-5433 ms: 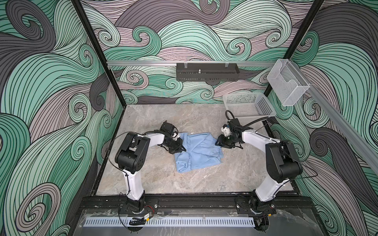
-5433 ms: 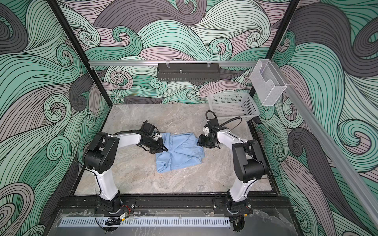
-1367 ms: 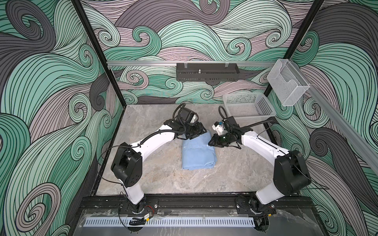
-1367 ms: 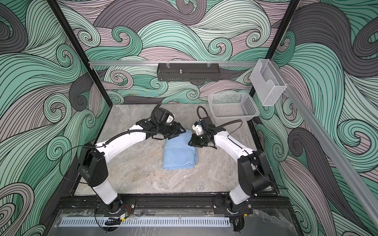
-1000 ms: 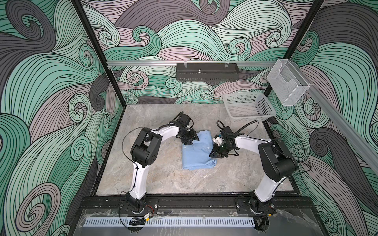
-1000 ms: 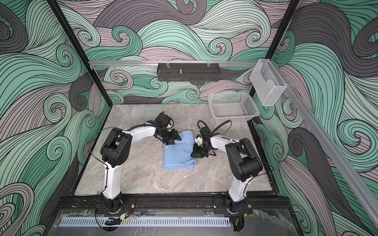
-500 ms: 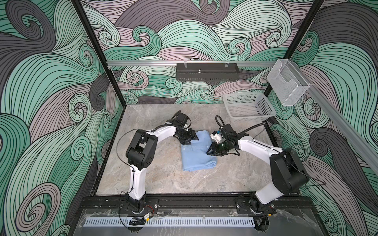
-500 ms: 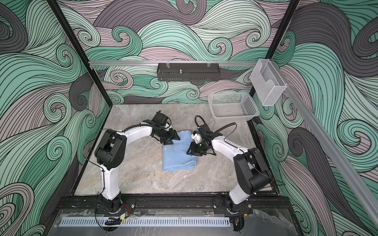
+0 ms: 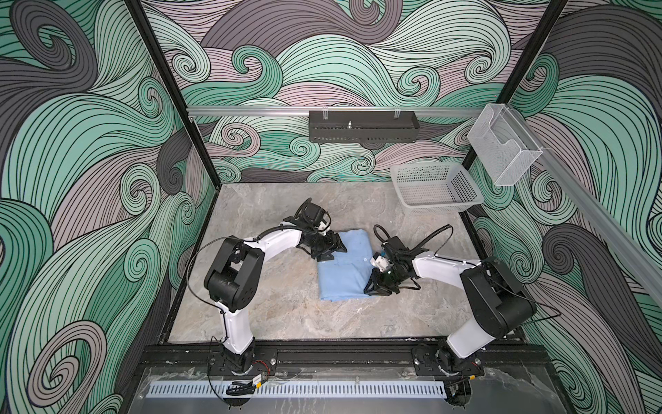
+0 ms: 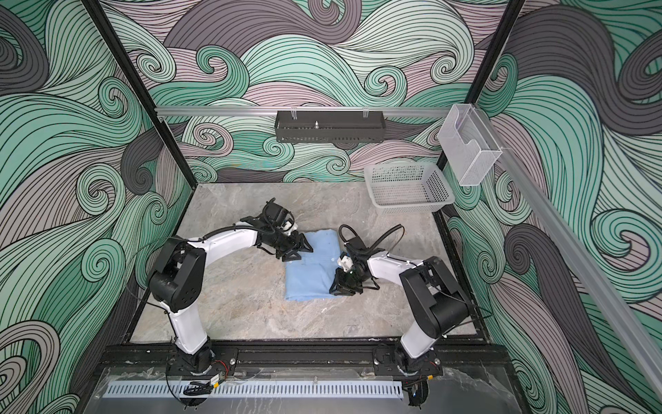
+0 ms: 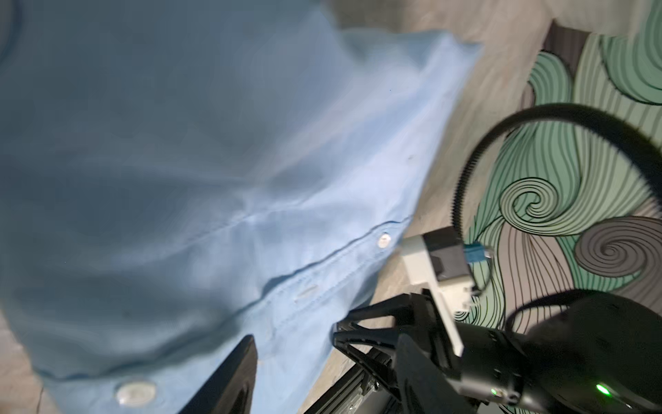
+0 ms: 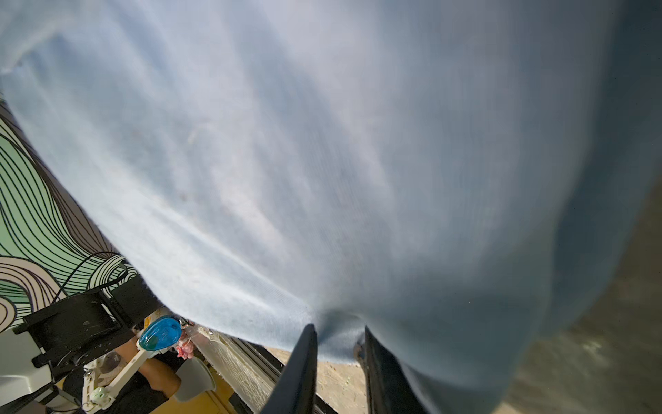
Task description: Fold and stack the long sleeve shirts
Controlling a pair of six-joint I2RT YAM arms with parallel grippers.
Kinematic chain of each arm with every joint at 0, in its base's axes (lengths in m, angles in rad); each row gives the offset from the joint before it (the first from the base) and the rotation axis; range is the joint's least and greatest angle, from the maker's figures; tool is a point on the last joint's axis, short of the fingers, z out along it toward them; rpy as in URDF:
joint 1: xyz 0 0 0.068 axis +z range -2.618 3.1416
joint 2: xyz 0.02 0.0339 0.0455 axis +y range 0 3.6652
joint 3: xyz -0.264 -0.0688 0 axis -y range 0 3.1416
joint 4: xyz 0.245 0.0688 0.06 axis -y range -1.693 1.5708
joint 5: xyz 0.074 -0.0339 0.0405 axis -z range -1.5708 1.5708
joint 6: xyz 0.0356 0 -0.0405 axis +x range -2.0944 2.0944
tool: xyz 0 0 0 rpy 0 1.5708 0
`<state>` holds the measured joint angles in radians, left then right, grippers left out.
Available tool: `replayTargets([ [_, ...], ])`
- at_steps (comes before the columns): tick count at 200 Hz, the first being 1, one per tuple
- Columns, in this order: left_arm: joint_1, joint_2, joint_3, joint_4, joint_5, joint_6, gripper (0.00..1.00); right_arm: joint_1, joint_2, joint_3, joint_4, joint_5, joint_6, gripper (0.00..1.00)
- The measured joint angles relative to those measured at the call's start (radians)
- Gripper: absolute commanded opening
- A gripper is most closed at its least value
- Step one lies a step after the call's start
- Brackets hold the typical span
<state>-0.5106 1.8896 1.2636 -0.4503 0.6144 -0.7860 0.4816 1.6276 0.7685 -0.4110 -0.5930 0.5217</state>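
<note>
In both top views the folded light blue shirt [image 9: 342, 267] [image 10: 310, 272] is lying flat as a tidy rectangle near the middle of the marble table [image 9: 272, 304], between the two arms. The left gripper [image 9: 331, 250] is hovering above the shirt's far left corner with its fingers standing apart. The right gripper [image 9: 374, 288] is pressing in at the near right edge, though its fingers are too bunched there to judge. A pale perforated basket [image 9: 435, 188] is standing well apart, at the table's far right corner.

In the left wrist view the shirt [image 11: 179, 161] is filling most of the frame, showing its placket and a white button [image 11: 384, 241]. Both black fingers are showing, standing apart above the cloth, while the right gripper [image 11: 344, 328] is showing just past the shirt's edge.

In the right wrist view the two black fingers [image 12: 304, 365] are closing on a small pucker of the shirt [image 12: 322, 161] between them
</note>
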Motion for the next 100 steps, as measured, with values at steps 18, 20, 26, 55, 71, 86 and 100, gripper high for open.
replayTargets([
  [18,0.004,0.048,-0.017,0.003,0.021,-0.008,0.62,-0.004,0.0,0.004,-0.008,0.004,-0.002,0.27],
  [20,0.005,0.05,-0.018,0.003,0.023,-0.008,0.62,-0.005,0.0,0.005,-0.011,0.006,-0.002,0.28],
  [26,0.007,0.056,-0.023,0.008,0.031,-0.012,0.62,-0.007,0.0,0.008,-0.017,0.01,-0.006,0.27],
  [55,0.022,0.05,-0.006,0.011,0.048,-0.014,0.62,-0.014,0.013,0.03,-0.043,0.019,-0.018,0.27],
  [71,0.029,0.052,0.054,-0.01,0.047,-0.003,0.61,-0.014,0.019,0.039,-0.056,0.023,-0.026,0.26],
  [86,0.036,0.064,0.135,-0.01,0.05,0.003,0.59,-0.015,0.023,0.044,-0.063,0.025,-0.033,0.25],
  [100,0.045,0.099,0.2,0.003,0.053,0.008,0.56,-0.015,0.023,0.045,-0.066,0.027,-0.039,0.25],
])
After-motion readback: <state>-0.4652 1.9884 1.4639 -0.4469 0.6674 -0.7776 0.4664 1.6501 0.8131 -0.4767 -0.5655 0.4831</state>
